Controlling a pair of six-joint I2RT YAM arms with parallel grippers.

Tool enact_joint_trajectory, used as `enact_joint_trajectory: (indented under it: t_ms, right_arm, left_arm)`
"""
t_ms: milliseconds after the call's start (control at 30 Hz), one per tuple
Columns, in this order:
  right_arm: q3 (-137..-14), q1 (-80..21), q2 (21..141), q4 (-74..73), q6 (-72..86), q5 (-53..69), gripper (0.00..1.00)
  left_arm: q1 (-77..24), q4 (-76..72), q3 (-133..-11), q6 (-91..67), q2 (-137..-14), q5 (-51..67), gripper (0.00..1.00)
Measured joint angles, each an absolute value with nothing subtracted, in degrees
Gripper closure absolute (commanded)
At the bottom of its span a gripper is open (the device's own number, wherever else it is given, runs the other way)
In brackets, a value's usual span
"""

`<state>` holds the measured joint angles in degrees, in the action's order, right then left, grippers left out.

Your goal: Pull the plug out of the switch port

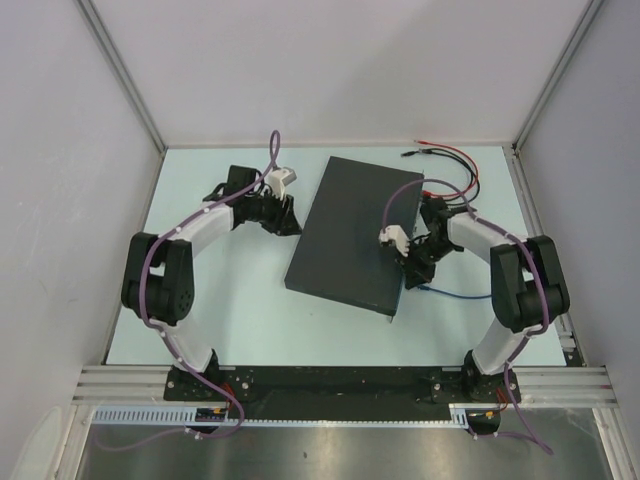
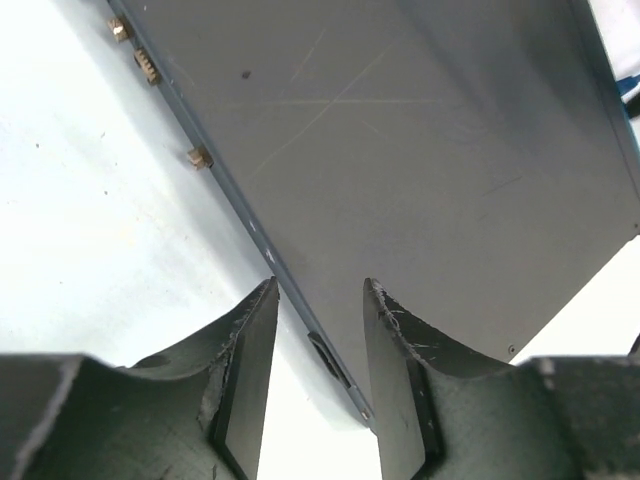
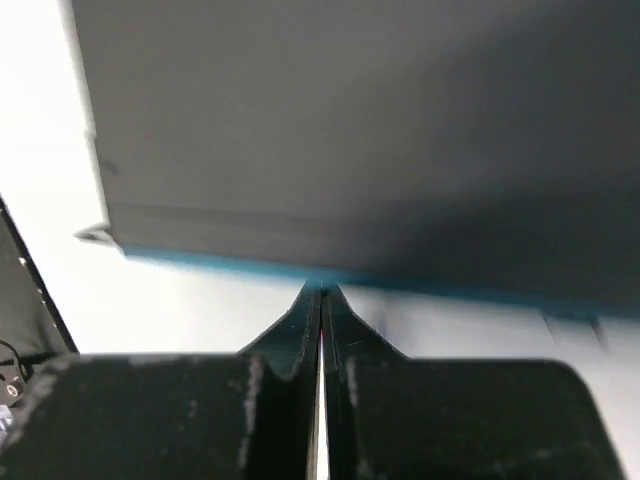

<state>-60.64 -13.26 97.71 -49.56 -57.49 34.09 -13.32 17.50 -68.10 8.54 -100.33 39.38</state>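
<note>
Your right tool (image 3: pixel 321 292) looks pinched together at the switch (image 3: pixel 350 130) edge, no plug showing. Your left tool (image 2: pixel 320 292) is apart, so the switch might slide.

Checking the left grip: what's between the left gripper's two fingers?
An edge of the switch near its corner, with a strip of table, sits between the open fingers of the left gripper; the left wrist view shows it.
</note>
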Motion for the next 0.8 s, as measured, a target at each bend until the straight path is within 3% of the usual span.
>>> enact_joint_trajectory:
  t_ms: [533,567,600,700,800]
  right_arm:
    - [-67.8,-28.0,104.4,-48.7,-55.6,35.2,0.95]
    - [-67.8,-27.6,104.2,-48.4,-54.8,35.9,0.91]
    - [-67.8,-26.8,103.7,-48.1,-53.7,36.5,0.78]
    - [-67.7,-22.7,100.0,-46.5,-46.9,37.8,0.54]
    - [-67.9,-16.8,94.5,-40.9,-34.1,38.9,0.4]
  left_arm:
    - [-13.3,18.2,-64.2,10.4,-95.0,37.9,0.54]
    - [-13.3,18.3,-64.2,10.6,-94.9,37.9,0.54]
    - [-13.3,18.3,-64.2,10.7,-94.8,37.9,0.53]
    - [-13.3,18.5,-64.2,10.6,-94.8,37.9,0.52]
    - [-13.3,18.4,-64.2,10.3,-95.0,37.6,0.46]
